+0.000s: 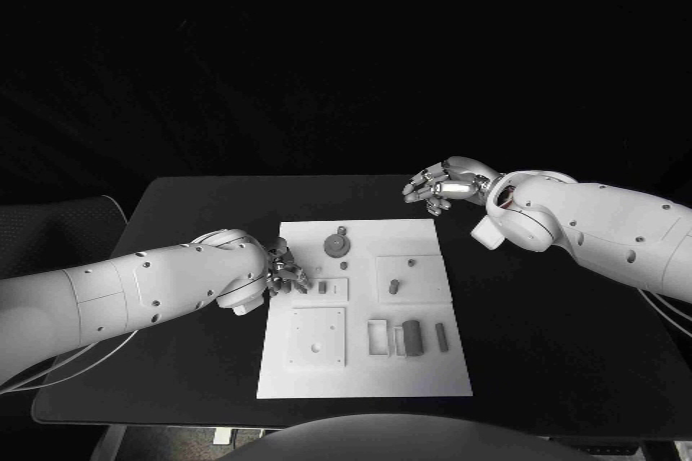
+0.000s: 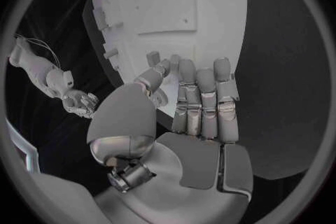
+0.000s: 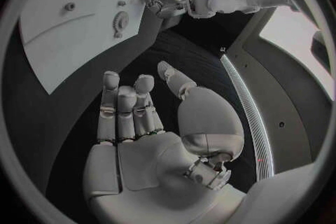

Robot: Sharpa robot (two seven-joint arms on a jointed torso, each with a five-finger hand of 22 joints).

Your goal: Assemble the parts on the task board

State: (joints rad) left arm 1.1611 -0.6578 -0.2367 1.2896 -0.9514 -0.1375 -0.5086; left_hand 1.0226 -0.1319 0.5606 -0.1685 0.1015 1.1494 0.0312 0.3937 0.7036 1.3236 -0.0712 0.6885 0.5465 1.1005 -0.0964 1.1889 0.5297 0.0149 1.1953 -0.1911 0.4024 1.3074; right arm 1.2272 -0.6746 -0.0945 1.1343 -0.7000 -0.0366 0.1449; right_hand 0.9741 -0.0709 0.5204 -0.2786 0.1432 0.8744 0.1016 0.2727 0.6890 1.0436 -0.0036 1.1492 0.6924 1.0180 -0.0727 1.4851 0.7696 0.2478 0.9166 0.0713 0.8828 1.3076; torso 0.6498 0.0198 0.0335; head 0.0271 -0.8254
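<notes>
Task board (image 1: 364, 381) lies just beside left robot hand (image 1: 283, 269), its fingertips at the board's edge.

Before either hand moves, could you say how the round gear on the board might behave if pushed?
The gear lies flat on the task board, so it would probably slide, not roll. It looks small, rigid and likely light. Its toothed rim might offer some grip.

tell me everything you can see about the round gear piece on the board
The gear is a small grey toothed disc with a raised centre, lying flat on the white task board near its far edge. A small round piece sits beside it on its far side. Neither hand touches it; the left hand is at the board's left edge, nearer the robot.
</notes>
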